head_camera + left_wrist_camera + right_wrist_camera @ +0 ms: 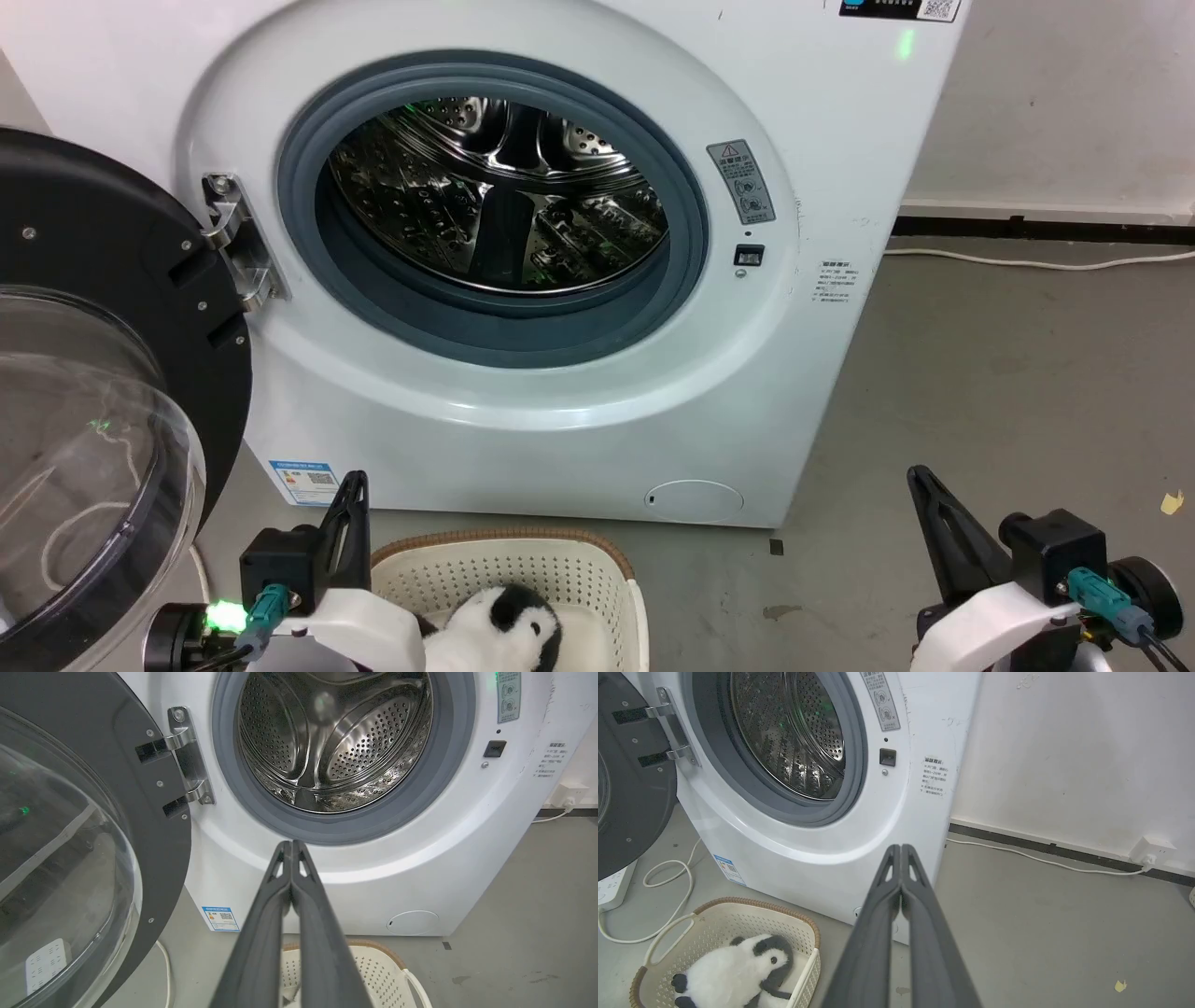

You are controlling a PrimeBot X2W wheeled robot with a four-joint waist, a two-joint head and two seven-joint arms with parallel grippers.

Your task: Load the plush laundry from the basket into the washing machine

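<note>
Drum mouth: the washing machine [747,420] has its round opening unblocked, with 1 grey door seal [504,327] ringing it and the bare steel drum [495,205] behind.
Door: the door [112,233] stands wide open on my left, its black rim and clear bubble close beside my left gripper [355,481].
Basket: the basket [523,571] sits on the floor just before the machine's front, top open. The plush laundry [495,625] lies inside, and my left forearm covers the left rim.
Right side: bare grey floor [1008,392] lies around my right gripper [920,471], with 1 white cable [1055,266] by the wall.
Left floor: 1 looped cable [690,884] and 1 power strip [612,889] lie below the door.
</note>
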